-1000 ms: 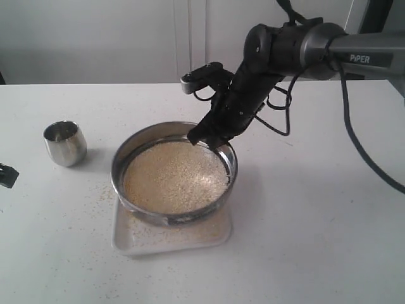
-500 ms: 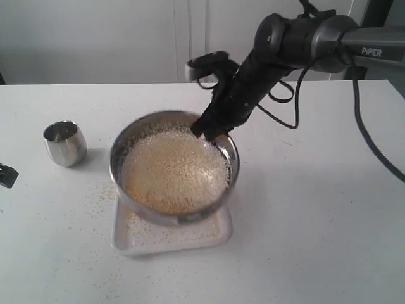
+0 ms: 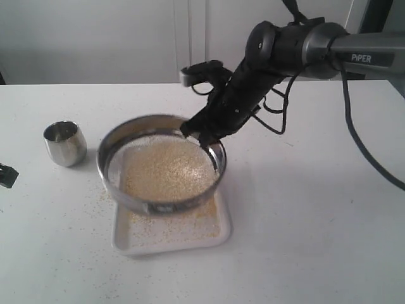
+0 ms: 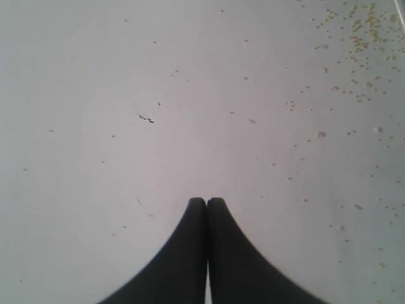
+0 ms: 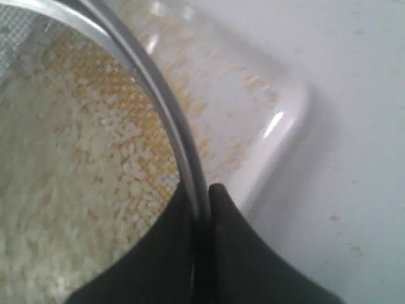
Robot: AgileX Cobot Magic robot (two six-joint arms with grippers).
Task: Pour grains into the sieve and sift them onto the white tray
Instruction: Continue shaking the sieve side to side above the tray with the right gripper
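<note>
The round steel-rimmed sieve (image 3: 126, 193) hangs above the white tray (image 3: 221, 235), shifted toward the tray's left side. My right gripper (image 3: 197, 135) is shut on the sieve's far right rim (image 5: 161, 107), one finger inside and one outside. Pale rice-like grains (image 3: 166, 168) cover the mesh (image 5: 69, 190), with yellow granules near the wall. Yellow grains (image 3: 171, 225) lie on the tray under the sieve. My left gripper (image 4: 207, 201) is shut on nothing over the bare table, and its tip (image 3: 6, 175) shows at the far left edge.
A small rounded steel cup (image 3: 65, 143) stands upright on the table left of the sieve. Stray yellow granules (image 4: 361, 38) are scattered on the white table (image 3: 304, 221) around the tray's left side.
The sieve, held by my right gripper, has swung left over the tray after being farther right and tilted. More yellow grains lie on the tray. The left arm stayed still.
</note>
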